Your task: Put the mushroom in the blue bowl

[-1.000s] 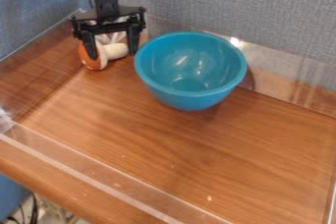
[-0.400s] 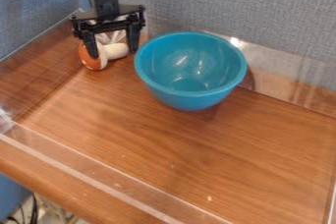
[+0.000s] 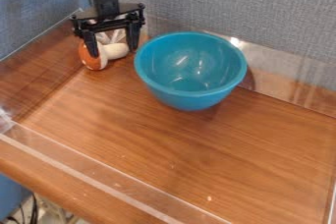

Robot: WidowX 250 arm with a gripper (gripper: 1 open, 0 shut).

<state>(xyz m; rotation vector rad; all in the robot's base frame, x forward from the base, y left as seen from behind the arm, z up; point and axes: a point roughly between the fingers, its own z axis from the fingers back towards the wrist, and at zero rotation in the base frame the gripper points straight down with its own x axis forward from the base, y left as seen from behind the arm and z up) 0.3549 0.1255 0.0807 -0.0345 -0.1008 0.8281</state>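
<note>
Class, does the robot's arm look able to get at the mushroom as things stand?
Probably yes: the open fingers are right at the mushroom, with its stem toward the bowl. The bowl stands beside it and does not seem to block the way.

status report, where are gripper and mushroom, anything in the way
Gripper open, down around the mushroom. Mushroom on the wooden surface, outside the blue bowl. Bowl close beside on the right of the picture, nothing seen inside it.
</note>
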